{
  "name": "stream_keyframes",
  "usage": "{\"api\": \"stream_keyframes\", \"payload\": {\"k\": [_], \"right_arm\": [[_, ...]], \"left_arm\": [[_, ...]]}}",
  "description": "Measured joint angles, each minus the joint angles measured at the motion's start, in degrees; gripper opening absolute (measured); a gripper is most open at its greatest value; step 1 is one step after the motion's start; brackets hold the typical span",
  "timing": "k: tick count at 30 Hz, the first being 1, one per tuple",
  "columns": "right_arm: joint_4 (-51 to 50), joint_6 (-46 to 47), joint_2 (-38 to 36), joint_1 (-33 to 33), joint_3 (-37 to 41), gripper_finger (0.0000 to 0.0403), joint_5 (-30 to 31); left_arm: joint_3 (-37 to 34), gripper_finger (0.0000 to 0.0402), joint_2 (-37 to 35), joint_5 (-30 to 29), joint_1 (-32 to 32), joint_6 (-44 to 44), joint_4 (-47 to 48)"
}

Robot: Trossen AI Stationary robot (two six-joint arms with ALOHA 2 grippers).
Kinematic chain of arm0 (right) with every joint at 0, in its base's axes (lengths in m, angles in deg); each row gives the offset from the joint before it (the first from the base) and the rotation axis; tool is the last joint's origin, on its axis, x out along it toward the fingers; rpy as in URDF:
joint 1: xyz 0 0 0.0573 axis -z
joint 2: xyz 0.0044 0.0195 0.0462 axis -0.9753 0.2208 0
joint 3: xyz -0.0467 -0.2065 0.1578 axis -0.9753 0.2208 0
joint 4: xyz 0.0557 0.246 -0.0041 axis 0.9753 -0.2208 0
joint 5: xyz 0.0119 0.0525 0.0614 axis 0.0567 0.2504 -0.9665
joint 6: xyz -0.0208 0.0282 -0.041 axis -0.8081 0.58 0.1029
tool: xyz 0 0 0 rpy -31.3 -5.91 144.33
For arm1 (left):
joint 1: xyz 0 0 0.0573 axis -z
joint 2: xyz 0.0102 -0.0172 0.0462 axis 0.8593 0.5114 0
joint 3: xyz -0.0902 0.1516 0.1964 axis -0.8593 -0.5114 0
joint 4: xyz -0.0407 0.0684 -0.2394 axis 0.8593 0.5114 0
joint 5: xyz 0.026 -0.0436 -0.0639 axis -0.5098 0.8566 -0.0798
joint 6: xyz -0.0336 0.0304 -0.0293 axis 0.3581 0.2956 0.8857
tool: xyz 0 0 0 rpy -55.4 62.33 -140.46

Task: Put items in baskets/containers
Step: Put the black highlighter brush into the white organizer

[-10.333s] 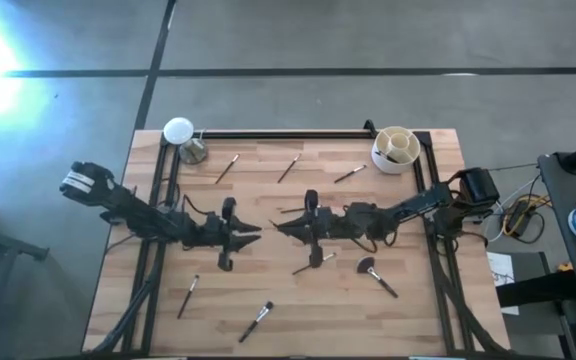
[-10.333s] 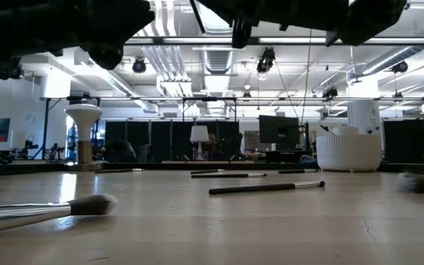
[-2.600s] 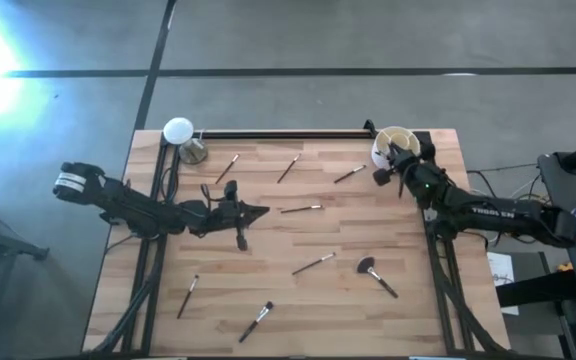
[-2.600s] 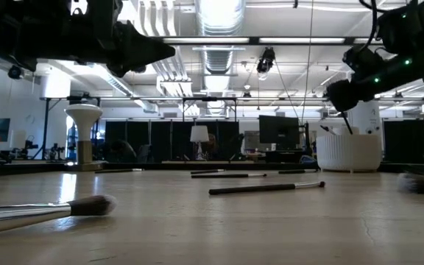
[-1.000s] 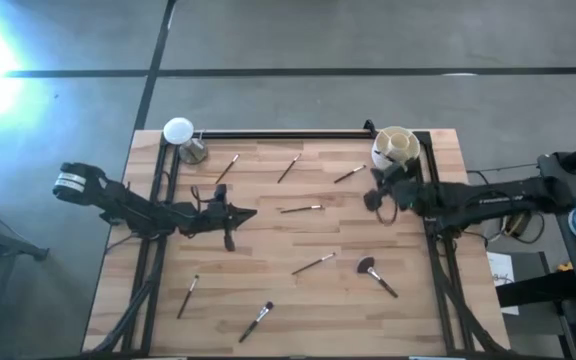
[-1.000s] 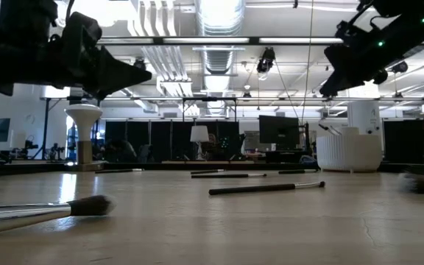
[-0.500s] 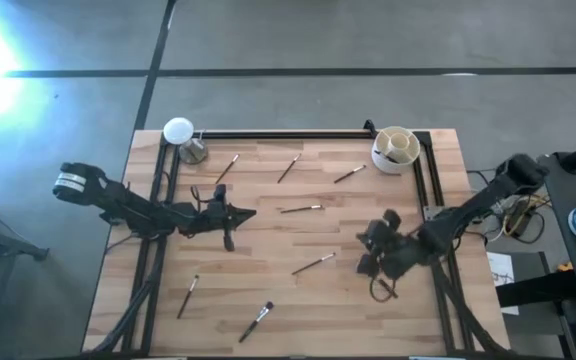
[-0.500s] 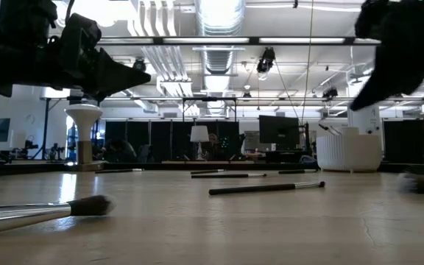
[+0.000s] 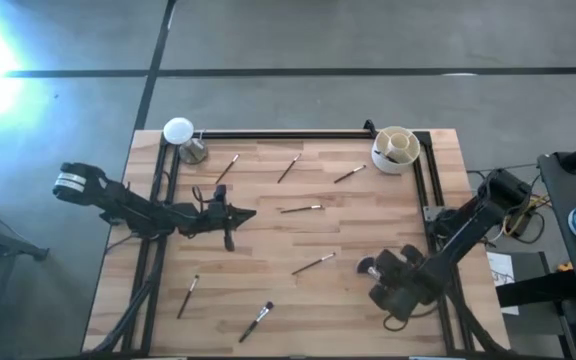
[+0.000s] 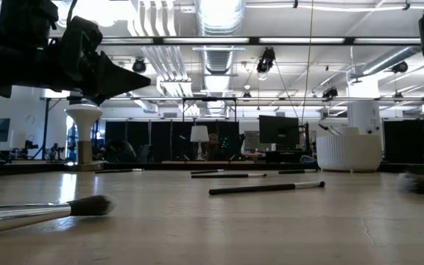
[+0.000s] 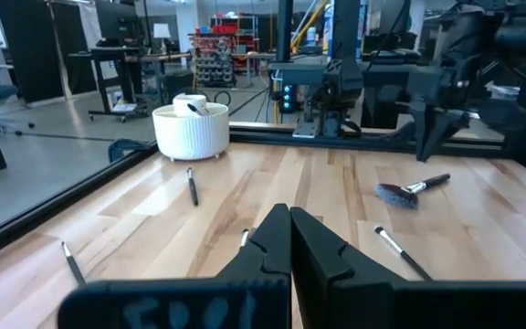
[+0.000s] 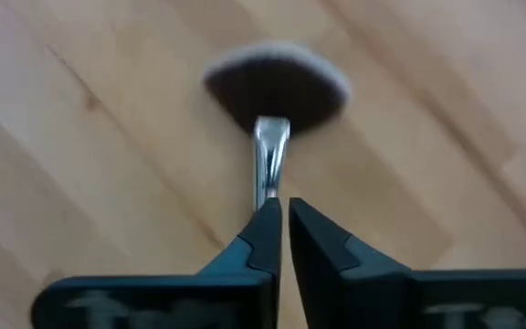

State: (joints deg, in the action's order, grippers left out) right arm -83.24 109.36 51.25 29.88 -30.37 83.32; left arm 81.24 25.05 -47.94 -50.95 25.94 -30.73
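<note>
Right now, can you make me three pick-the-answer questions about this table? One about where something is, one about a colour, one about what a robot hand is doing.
1. The round cream-white cup stands on the wooden table:
A. on the right arm's side
B. in the middle
C. on the left arm's side

2. The head of the fluffy fan-shaped brush is:
A. white
B. pink
C. dark

3. The left gripper is:
A. wide open
B. shut and empty
C. holding a brush

Answers: 1 A, the high view shows the cup at the table's corner beside the right arm. 2 C, the right wrist view shows dark bristles. 3 B, the left wrist view shows its fingers pressed together with nothing between them.
</note>
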Motion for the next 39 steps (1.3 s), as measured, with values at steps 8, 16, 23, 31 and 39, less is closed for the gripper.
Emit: {"api": "stream_keyframes", "payload": {"k": [8,16,23,31,39], "right_arm": [[2.44,0.34,-1.34,3.44,2.54,0.0093,-2.64],[14.25,-2.07,-2.58,8.21,9.06,0.0165,-6.01],[17.16,-3.55,-2.26,9.98,11.19,0.0175,-7.07],[17.23,-3.27,-2.26,9.94,12.14,0.0129,-7.01],[17.75,-3.34,-2.47,11.69,14.15,0.0122,-8.82]], "left_arm": [[0.00,0.0000,0.00,-0.03,0.00,0.32,0.39],[0.00,0.0000,0.00,-0.04,0.00,0.45,0.72],[0.00,0.0000,0.00,-0.04,0.00,0.56,0.80],[0.00,0.0000,0.00,-0.04,-0.04,0.78,0.74],[0.00,0.0000,0.00,-0.04,-0.04,0.78,0.66]]}}
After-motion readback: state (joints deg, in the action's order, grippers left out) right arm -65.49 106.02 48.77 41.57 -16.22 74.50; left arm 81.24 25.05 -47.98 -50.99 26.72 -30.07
